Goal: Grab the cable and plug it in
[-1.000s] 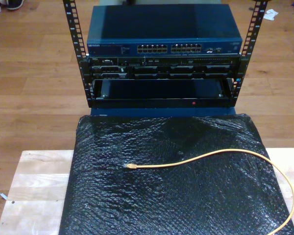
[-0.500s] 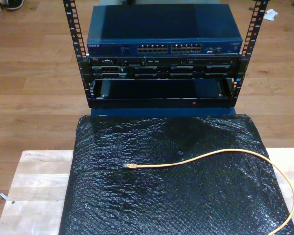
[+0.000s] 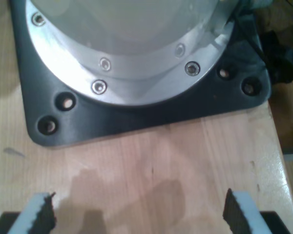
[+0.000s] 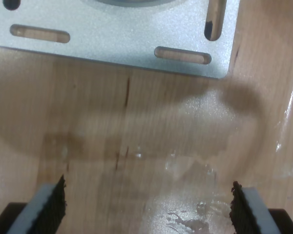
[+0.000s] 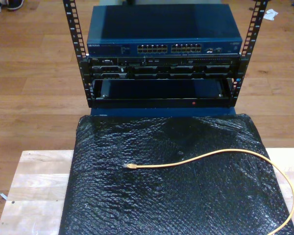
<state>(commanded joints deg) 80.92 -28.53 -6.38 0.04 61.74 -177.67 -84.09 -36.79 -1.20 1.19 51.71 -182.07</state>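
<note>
The yellow-orange cable [image 5: 220,154] lies on a black bubble-wrap mat [image 5: 161,205] in the exterior view. Its small plug tip [image 5: 129,166] rests near the mat's middle, and the cable curves off toward the exterior view's lower right. Beyond the mat stands a blue network switch [image 5: 164,48] in a rack, with two rows of ports facing the mat. My first gripper [image 3: 136,214] is open over bare wood, close to a black and silver arm base [image 3: 136,73]. My second gripper [image 4: 149,204] is open too, above wood near a silver mounting plate [image 4: 112,39]. Nothing sits between either pair of fingers.
The black rack frame [image 5: 161,83] holds more dark equipment below the switch. Pale wooden table [image 5: 34,191] shows on both sides of the mat. Shoes [image 5: 2,5] of a person stand at the exterior view's top left on the wooden floor.
</note>
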